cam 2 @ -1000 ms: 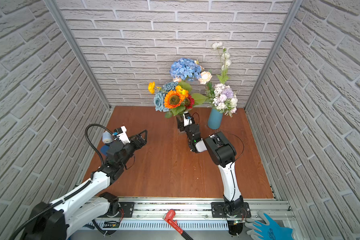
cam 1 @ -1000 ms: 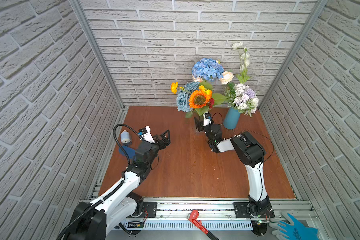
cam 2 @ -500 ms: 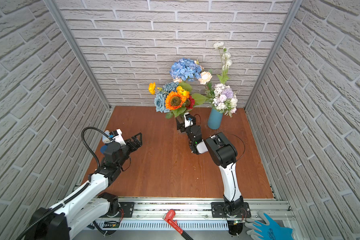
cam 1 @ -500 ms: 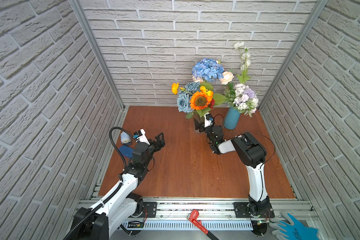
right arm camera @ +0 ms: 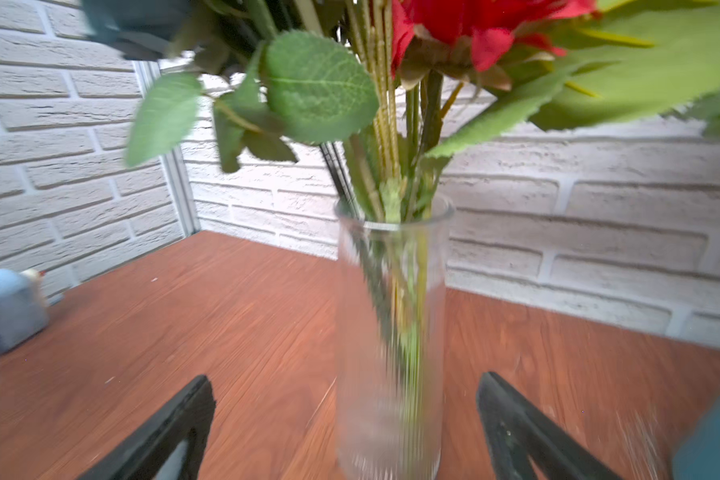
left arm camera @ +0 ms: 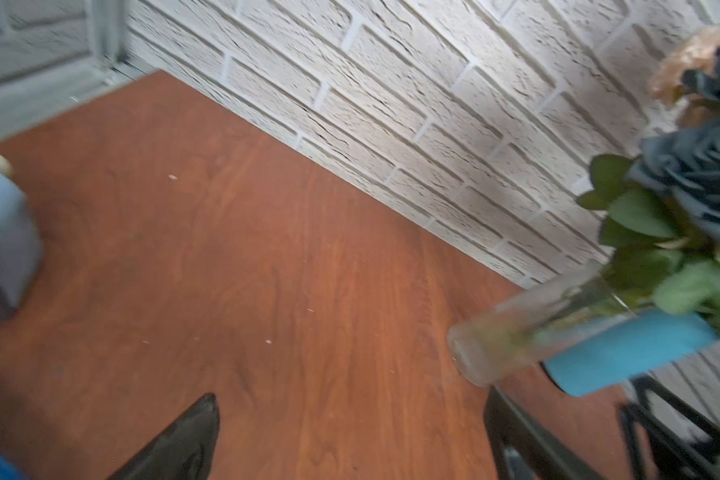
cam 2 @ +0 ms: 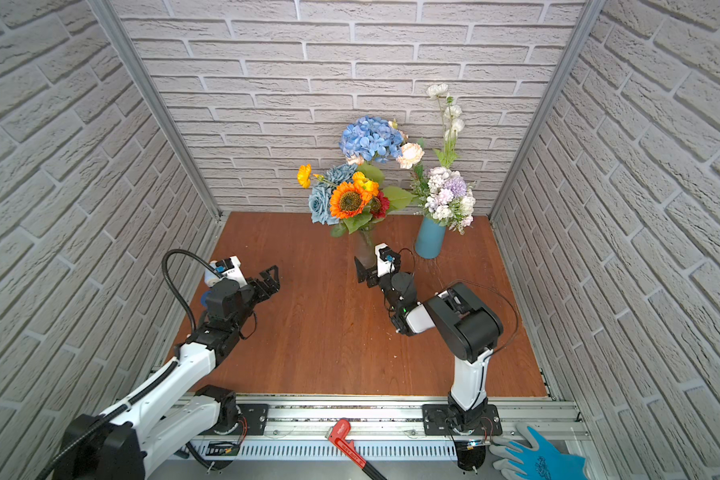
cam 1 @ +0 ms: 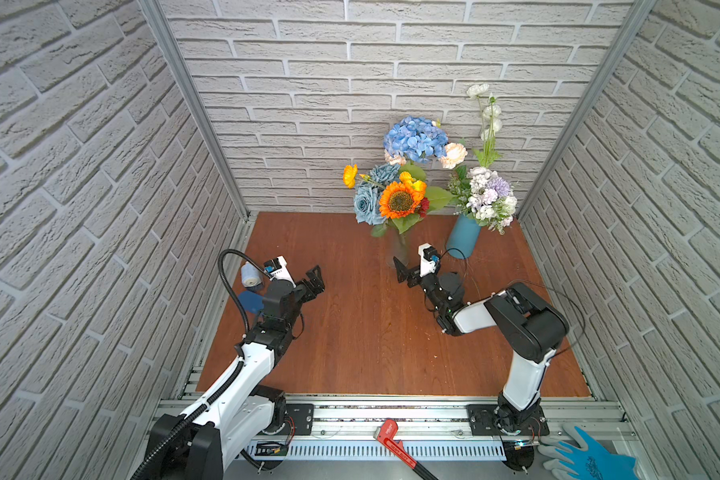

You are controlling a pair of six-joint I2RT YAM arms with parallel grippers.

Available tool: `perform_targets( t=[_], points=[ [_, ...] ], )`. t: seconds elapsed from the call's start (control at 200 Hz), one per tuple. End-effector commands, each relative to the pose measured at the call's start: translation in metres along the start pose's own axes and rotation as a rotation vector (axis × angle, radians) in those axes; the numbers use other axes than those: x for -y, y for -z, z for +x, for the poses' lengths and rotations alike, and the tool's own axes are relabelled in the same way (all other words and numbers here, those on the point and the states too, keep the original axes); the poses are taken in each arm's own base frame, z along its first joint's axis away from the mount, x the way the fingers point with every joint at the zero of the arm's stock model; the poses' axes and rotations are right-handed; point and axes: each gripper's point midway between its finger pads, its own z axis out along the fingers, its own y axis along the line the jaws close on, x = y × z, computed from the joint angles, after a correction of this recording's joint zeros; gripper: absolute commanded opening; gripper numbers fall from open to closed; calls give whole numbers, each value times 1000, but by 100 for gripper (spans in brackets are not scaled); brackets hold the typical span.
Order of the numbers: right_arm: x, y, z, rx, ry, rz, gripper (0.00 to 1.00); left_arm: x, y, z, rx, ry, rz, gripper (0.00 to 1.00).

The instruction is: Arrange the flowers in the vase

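The flowers stand in two vases at the back. An orange sunflower (cam 1: pixel 400 201), dusty-blue roses (cam 1: pixel 366 201) and a blue hydrangea (cam 1: pixel 414 137) rise from a clear glass vase (cam 1: pixel 399 249). Lilac-white clusters (cam 1: pixel 489 197) and tall white buds (cam 1: pixel 491 112) fill a blue vase (cam 1: pixel 462 237). My right gripper (cam 1: pixel 404 270) is open just in front of the glass vase (right arm camera: pixel 391 332); in the right wrist view its jaws stand apart on either side without touching it. Over bare table at the left, my left gripper (cam 1: pixel 314 280) is open and empty.
A pale blue roll (cam 1: pixel 250 274) and a dark blue disc (cam 1: pixel 250 301) lie by the left wall beside the left arm. A red tool (cam 1: pixel 391 436) and a blue glove (cam 1: pixel 587 457) lie on the front rail. Brick walls close three sides.
The right gripper has opened wider and drawn back from the glass vase toward the front. The left gripper has pulled back a little to the left, still open.
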Motion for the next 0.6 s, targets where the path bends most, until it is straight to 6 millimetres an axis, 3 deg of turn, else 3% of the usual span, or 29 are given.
perform_targets(
  t=[0.0, 0.2, 0.385, 0.47, 0.595],
  points=[
    [5, 32, -9, -30, -55, 33, 98, -30, 4, -26, 42, -138, -171, 98],
    [37, 86, -7, -324, 15, 209, 99, -55, 0, -39, 59, -284, -303, 98],
    [93, 132, -7, -431, 91, 418, 99, -77, -11, -27, 40, -378, -398, 98],
    [123, 145, -4, -461, 79, 519, 99, -86, -15, -21, 40, -425, -433, 98],
    [153, 146, 3, -497, 170, 576, 99, -99, -25, -8, 7, -498, -476, 98]
  ],
)
